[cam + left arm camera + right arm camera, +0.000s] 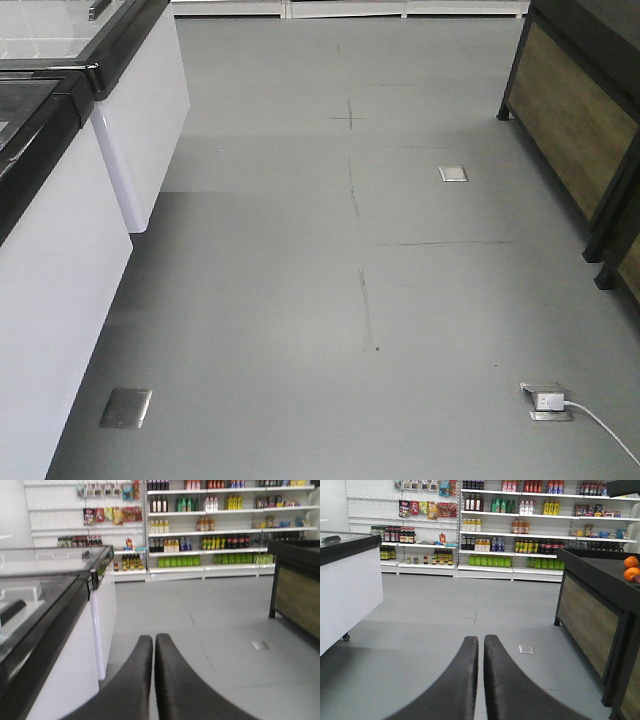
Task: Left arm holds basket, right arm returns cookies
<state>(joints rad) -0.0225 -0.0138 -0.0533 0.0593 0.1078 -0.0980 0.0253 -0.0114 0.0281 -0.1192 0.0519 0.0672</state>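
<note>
The basket and the cookies are out of view in every frame. My left gripper [154,637] shows in the left wrist view with its two black fingers pressed together and nothing between them, pointing down a shop aisle. My right gripper [481,639] shows in the right wrist view, its fingers almost touching and empty, pointing at the far shelves. Neither arm appears in the front view.
White chest freezers [60,240] with black glass lids stand along the left. Dark wood-panelled display stands [575,120] line the right, one bearing oranges [631,567]. Stocked shelves [520,525] fill the far wall. Floor outlet plates [126,407] and a plugged socket with white cable [548,401] lie on the grey floor.
</note>
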